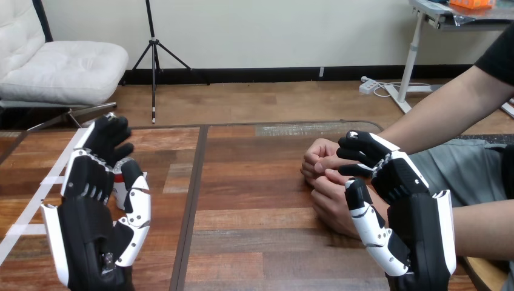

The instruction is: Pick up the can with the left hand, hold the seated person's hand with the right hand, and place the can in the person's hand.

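**Can on the desk, nothing handed over yet**

The left hand (91, 200) is spread wide above the desk, not yet around the red-and-white can (122, 182), which stands unlifted on the desk (254, 200). The right hand (406, 194) is open above the desk, not yet holding the person's clasped hands (324, 176). Lifting, holding the person's hand and placing remain. No lettering is legible.
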Available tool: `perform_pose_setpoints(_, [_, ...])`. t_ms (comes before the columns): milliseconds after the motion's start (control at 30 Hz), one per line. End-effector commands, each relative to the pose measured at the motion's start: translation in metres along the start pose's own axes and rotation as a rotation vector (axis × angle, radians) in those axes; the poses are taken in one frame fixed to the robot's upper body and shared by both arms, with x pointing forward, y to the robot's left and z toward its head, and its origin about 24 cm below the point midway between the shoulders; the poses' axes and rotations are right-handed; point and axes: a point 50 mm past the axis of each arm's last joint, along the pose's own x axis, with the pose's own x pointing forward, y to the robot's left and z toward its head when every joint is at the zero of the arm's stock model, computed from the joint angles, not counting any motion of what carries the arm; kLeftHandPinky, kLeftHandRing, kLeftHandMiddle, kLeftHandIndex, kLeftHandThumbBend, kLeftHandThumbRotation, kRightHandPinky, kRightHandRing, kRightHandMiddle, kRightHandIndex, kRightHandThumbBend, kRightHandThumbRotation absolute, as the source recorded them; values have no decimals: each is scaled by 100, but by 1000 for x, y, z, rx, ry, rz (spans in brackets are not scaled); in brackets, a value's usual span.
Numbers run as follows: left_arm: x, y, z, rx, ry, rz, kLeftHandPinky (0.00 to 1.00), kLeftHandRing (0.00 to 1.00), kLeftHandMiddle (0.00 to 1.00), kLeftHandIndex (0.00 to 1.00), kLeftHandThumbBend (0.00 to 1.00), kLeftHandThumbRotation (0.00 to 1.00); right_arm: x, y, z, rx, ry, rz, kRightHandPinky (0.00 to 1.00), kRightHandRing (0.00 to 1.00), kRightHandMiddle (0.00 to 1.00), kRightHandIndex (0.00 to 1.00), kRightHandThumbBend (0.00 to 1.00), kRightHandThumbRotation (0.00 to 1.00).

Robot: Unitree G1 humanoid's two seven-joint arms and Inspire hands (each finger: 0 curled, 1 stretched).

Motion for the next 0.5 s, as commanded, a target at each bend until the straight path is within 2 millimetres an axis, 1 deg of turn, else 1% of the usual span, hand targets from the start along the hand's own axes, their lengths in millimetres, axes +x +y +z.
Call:
perform_pose_setpoints(0, [-10, 0, 6, -21, 12, 42, 77, 80, 79, 78, 11, 0, 14, 6, 6, 27, -80, -8, 63, 72, 74, 74, 45, 50])
perform_pose_setpoints(467, [-14, -3, 5, -21, 16, 25, 73, 76, 76, 77, 13, 0, 14, 5, 6, 17, -80, -7, 62, 71, 74, 74, 45, 51])
